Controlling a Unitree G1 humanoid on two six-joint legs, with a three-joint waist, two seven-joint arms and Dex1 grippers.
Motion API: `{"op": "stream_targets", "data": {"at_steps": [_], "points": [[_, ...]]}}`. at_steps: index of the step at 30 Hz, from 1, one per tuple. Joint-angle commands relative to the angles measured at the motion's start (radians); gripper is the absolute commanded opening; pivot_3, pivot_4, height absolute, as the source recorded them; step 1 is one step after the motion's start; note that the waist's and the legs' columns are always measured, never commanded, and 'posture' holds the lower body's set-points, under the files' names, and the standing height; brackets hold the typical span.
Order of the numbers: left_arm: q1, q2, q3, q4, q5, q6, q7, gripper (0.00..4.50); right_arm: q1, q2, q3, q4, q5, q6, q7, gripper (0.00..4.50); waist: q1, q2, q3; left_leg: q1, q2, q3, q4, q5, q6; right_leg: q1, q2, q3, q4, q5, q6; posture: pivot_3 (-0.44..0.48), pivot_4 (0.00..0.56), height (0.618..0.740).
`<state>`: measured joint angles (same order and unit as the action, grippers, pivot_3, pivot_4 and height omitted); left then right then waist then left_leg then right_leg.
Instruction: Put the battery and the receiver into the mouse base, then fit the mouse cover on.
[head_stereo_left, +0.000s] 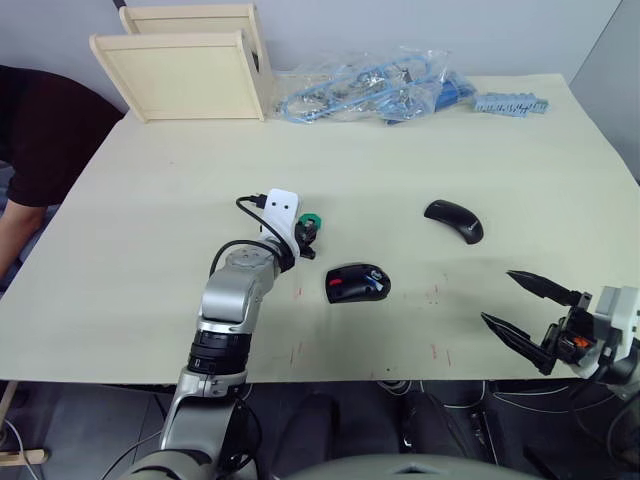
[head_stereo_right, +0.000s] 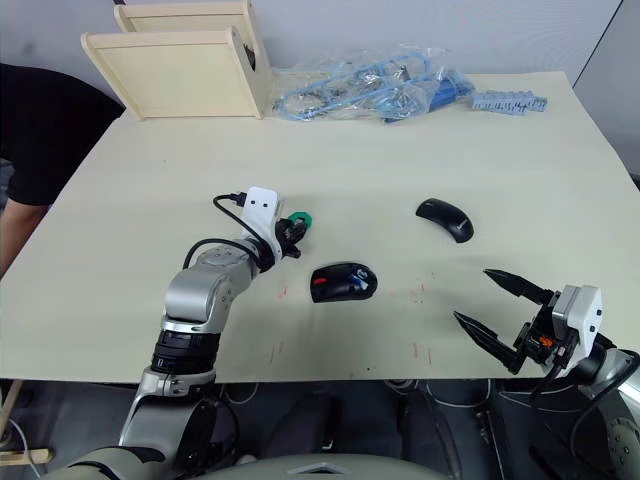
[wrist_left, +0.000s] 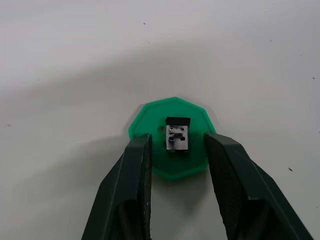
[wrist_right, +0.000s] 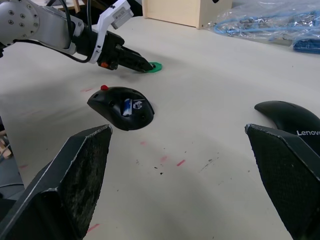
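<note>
So the left arm is bent at the elbow and reaching forward over the counter, with the left gripper angled down onto a little green disc. The receiver sits on top of that disc, and in the left wrist view the two fingers are spread apart, one on each side of it, not touching it as far as I can see. So open, straddling the receiver, nothing gripped.

The right arm is way off to the side, low near the counter's front edge. The right gripper has its fingers wide apart and holds nothing, pointing back in toward the middle of the counter.

The mouse base sits between the two grippers, just beside the left one, and the battery is already lying in it: you can see the blue cylinder in the right wrist view. The mouse cover is lying on its own farther back on the right side, well apart from the base.

At the far edge there's a wooden box and a pile of clear bags with blue parts.
</note>
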<state>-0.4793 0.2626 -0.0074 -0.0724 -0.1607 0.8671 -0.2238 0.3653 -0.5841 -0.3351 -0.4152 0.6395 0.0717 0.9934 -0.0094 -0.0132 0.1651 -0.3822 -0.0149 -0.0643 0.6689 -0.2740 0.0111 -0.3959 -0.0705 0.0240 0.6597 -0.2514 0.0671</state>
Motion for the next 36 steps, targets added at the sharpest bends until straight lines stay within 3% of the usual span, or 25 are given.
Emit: {"op": "stream_targets", "data": {"at_steps": [1,32,36], "points": [[-0.012,0.003,0.012,0.002,-0.005,0.011,-0.006,1.78,0.003,-0.004,-0.029,-0.037,0.005,-0.02,-0.003,4.5,0.0,0.0,0.0,0.0,0.0,0.0,0.0,0.0,0.0,0.0,0.0,0.0,0.0,0.0,0.0,0.0,0.15,0.74],[-0.026,0.002,0.03,-0.003,-0.013,0.054,-0.005,1.78,0.001,-0.007,-0.013,-0.057,0.0,-0.005,-0.03,4.5,0.0,0.0,0.0,0.0,0.0,0.0,0.0,0.0,0.0,0.0,0.0,0.0,0.0,0.0,0.0,0.0,0.15,0.74],[-0.026,0.002,0.029,-0.004,-0.013,0.053,-0.005,0.55,0.001,-0.005,-0.013,-0.062,-0.001,-0.001,-0.034,4.5,0.0,0.0,0.0,0.0,0.0,0.0,0.0,0.0,0.0,0.0,0.0,0.0,0.0,0.0,0.0,0.0,0.15,0.74]]}}
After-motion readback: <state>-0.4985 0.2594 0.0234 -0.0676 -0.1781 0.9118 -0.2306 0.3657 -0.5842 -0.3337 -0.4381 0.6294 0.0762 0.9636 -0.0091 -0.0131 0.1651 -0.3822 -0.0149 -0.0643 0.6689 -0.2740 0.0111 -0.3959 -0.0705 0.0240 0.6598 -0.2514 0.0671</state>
